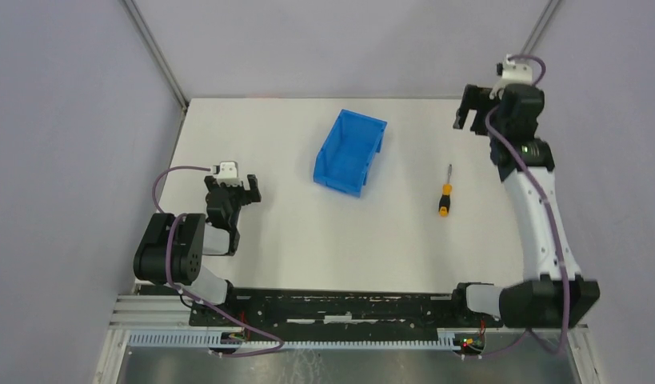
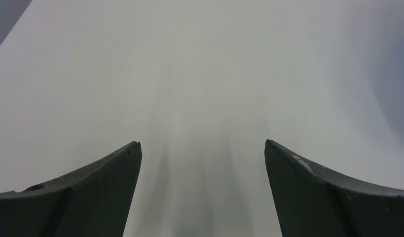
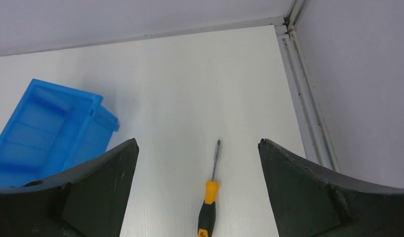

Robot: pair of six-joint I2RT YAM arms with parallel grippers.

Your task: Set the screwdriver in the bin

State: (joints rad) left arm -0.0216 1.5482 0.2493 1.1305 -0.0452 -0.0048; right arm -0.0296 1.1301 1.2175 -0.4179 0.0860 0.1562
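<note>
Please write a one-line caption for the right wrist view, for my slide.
Open right hand above the white table, screwdriver seen between its fingers, blue bin at left.

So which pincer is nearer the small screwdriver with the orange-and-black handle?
Right. The right pincer is just past the screwdriver, off its tip; the left pincer sits beyond the blue plastic bin.

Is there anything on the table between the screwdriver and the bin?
No. The stretch of white table between the screwdriver and the bin is bare; both the top external and right wrist views show it.
</note>
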